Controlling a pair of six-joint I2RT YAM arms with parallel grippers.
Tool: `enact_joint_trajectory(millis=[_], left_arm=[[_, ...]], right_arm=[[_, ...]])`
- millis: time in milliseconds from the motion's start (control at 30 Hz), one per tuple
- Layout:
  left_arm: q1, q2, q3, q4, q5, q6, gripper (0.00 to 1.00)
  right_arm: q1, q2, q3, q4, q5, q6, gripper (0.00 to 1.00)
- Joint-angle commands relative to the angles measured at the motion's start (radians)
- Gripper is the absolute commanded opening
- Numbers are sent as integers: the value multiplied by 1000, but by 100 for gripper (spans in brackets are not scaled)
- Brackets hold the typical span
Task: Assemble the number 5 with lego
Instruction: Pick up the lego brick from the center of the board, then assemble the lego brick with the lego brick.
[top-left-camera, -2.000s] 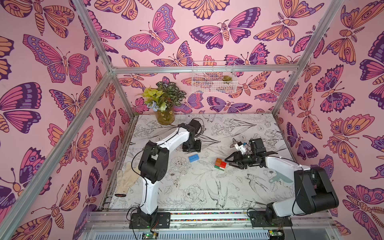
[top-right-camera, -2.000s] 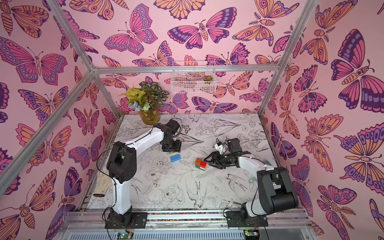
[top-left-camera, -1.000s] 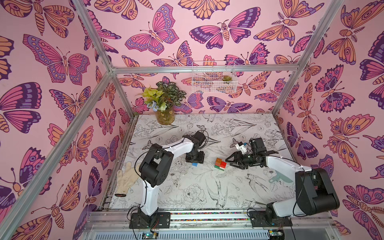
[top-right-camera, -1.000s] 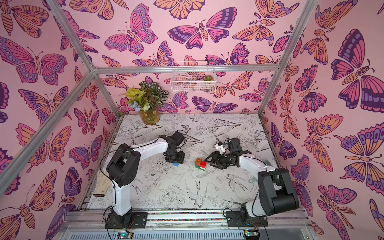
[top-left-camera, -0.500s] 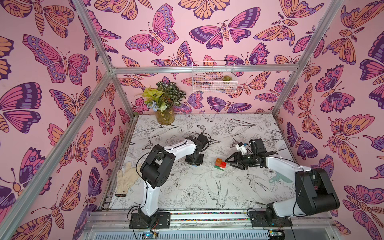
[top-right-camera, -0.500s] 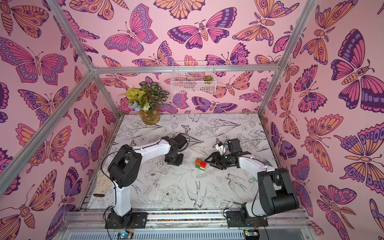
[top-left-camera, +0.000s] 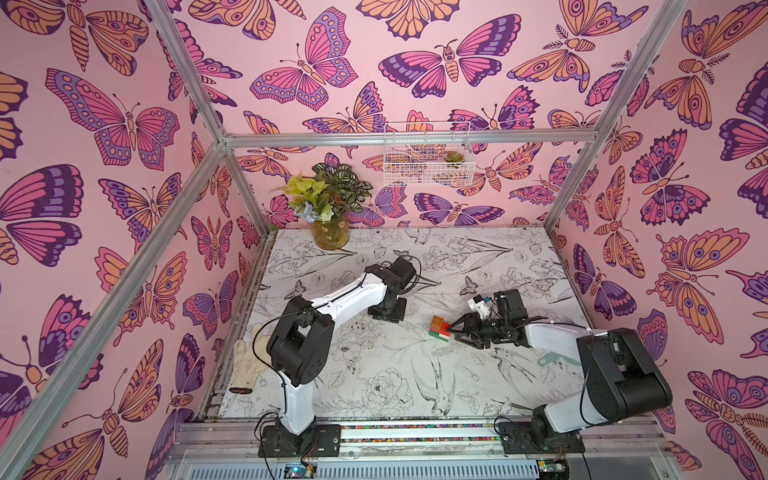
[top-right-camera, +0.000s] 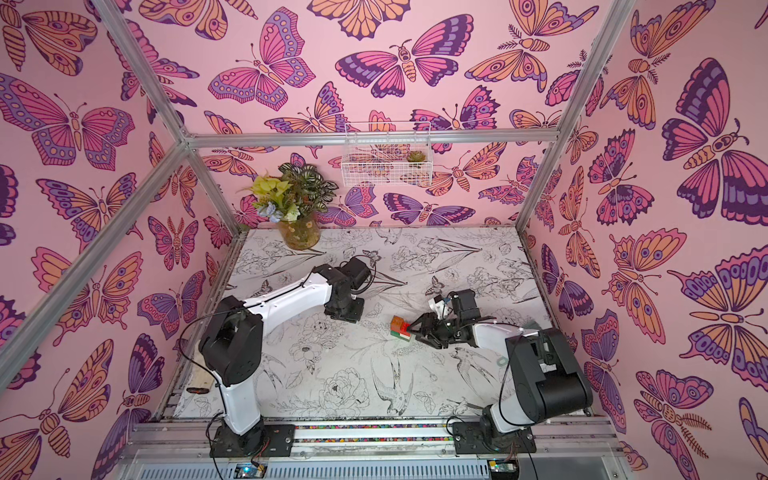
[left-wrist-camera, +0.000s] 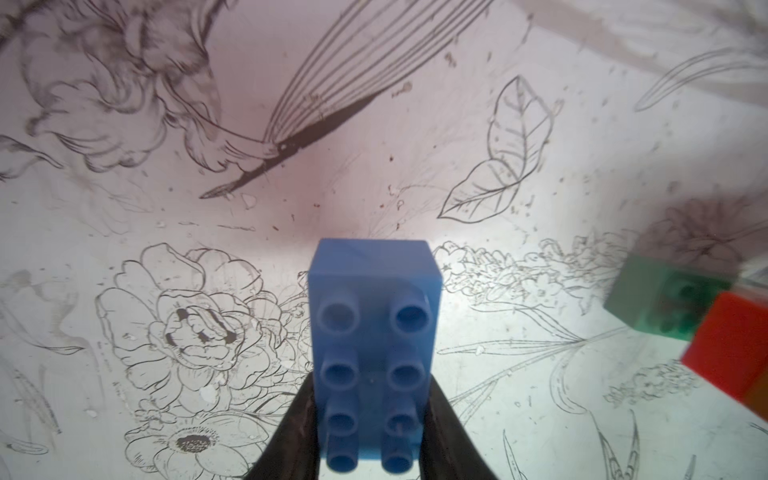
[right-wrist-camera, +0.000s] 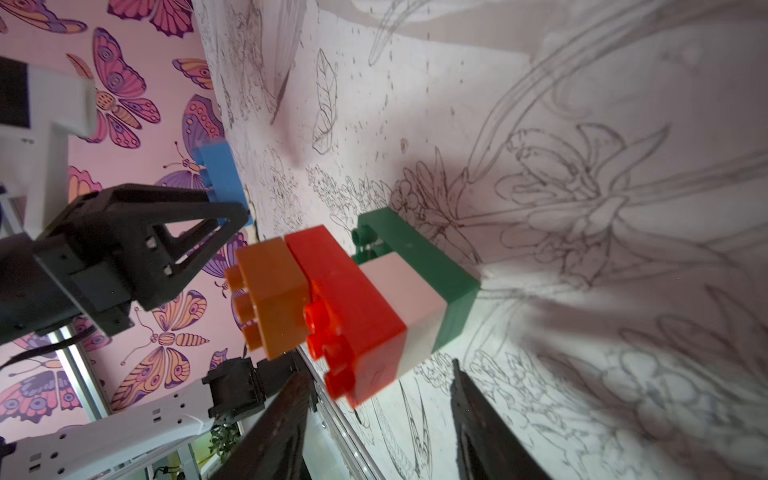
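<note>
**Top views.** The left gripper (top-left-camera: 388, 312) pointed down at the table (top-left-camera: 374, 374) near its middle. Whatever it held was hidden beneath it in both top views. Well apart from it, on the right arm's side, stood the lego stack (top-left-camera: 441, 328), with the orange brick (top-left-camera: 437, 321) uppermost. The right gripper (top-left-camera: 454, 330) lay low and level, its tips just at the side of the stack (top-right-camera: 401, 328). A vase of plants (top-left-camera: 330, 235) stood in the far left corner, and a glove (top-left-camera: 248, 361) lay by the left edge.

**Left wrist view.** The left gripper (left-wrist-camera: 372, 386) was pinched on the blue brick (left-wrist-camera: 374, 316), one black finger (left-wrist-camera: 297, 432) against each long side and the studs facing the camera. Whether the brick rested on the table or hung just above it could not be told. The green brick (left-wrist-camera: 665, 299) and red brick (left-wrist-camera: 731, 345) showed blurred at the frame edge, apart from the blue brick.

**Right wrist view.** The stack stood on the table. From the bottom up it was the green brick (right-wrist-camera: 419, 249), the white brick (right-wrist-camera: 409, 303), the red brick (right-wrist-camera: 353, 299) and the orange brick (right-wrist-camera: 270, 286). The fingers (right-wrist-camera: 286, 415) of the right gripper (right-wrist-camera: 379, 368) stood apart, flanking the stack's near end. Whether they pressed on it could not be told. Beyond the stack, the left gripper (right-wrist-camera: 230, 208) was clamped on the blue brick (right-wrist-camera: 216, 174), close to the table.
</note>
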Motion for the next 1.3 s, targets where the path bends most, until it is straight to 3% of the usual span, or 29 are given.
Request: enact_joint_trajectory(millis=[0, 467, 900, 1033, 1267], left_arm=[[-1, -10, 24, -64, -29, 21, 21], [-4, -44, 24, -84, -30, 34, 21], [-56, -64, 59, -89, -46, 151, 18], [-84, -70, 102, -98, -30, 211, 16], [-150, -84, 170, -102, 83, 447, 11]], right_arm=[[7, 36, -10, 154, -39, 53, 57], [7, 178, 54, 269, -91, 41, 55], [7, 250, 173, 234, -131, 11, 54], [6, 199, 196, 59, -100, -85, 53], [1, 141, 159, -25, -96, -136, 53]])
